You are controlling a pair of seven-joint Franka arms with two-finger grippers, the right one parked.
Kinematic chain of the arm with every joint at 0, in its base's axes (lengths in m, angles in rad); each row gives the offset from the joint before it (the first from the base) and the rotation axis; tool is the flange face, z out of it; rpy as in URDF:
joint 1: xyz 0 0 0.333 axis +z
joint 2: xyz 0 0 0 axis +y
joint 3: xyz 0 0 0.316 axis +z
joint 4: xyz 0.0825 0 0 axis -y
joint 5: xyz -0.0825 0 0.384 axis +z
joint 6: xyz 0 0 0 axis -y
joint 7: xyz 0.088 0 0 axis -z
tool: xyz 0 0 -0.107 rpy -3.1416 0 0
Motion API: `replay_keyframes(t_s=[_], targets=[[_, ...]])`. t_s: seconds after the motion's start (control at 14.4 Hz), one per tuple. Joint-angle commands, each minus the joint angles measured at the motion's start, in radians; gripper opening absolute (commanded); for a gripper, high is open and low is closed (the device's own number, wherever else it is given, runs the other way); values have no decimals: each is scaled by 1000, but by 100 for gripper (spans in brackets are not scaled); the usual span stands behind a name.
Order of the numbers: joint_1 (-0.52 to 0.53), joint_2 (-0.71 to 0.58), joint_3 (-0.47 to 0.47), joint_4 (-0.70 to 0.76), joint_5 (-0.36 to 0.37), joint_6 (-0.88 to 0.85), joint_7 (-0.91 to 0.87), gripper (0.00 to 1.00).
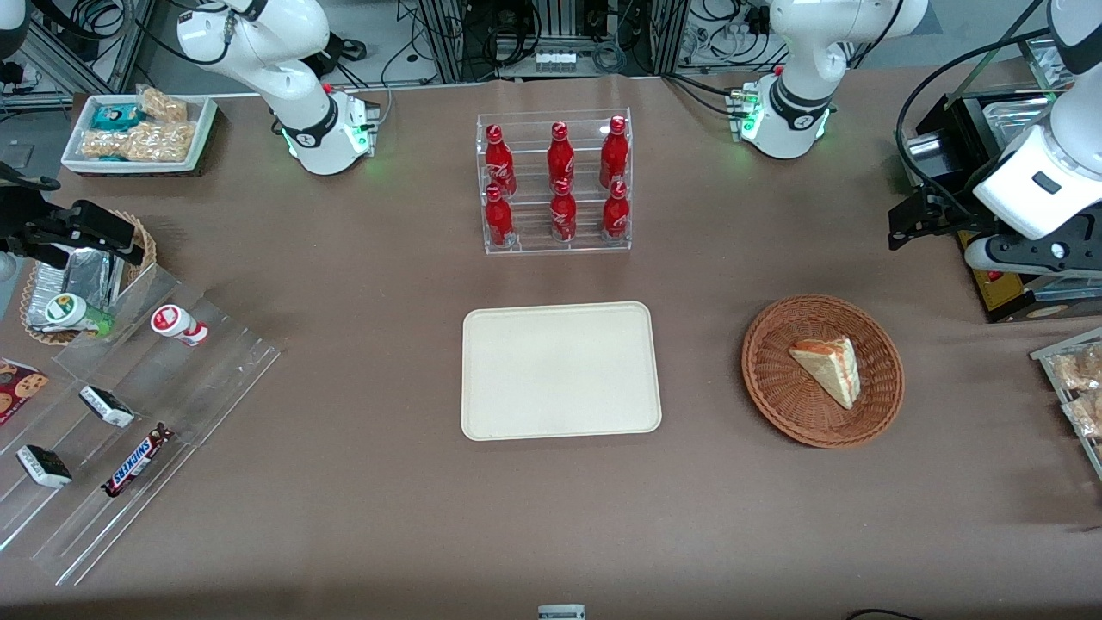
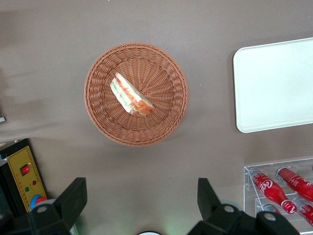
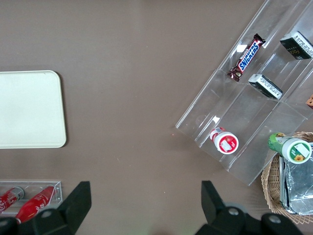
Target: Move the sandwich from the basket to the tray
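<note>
Gripper (image 2: 142,205) high above table (image 1: 344,482), toward working arm's end, fingers (image 2: 73,198) wide apart, holding nothing. Just nearer the front camera, basket (image 1: 775,392) with sandwich (image 1: 828,367) lying inside, filling stripe visible. Beside basket, toward parked arm's end, tray (image 1: 560,370), bare. Farther from camera, rack of red bottles (image 1: 556,181).

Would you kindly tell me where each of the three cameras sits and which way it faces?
Front view: high, facing both arms, looking down on the table; shows arm bases and the gripper, raised, farther from the camera than the basket.
Left wrist view: looks straight down on the sandwich in the basket; open fingers show.
Right wrist view: looks down on the acrylic snack rack; parked fingers show.
Shared: the tray and the cola bottles appear in all three.
</note>
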Motion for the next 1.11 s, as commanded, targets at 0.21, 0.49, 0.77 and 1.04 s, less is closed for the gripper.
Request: replay_keyframes(t_s=[0.21, 0.49, 0.77, 1.04], targets=[[-3, -28, 3, -12, -8, 1, -13, 100], [-5, -19, 0, -11, 3, -5, -10, 100], [-2, -13, 3, -6, 5, -8, -9, 100], [-2, 51, 3, -9, 11, 4, -10, 100]])
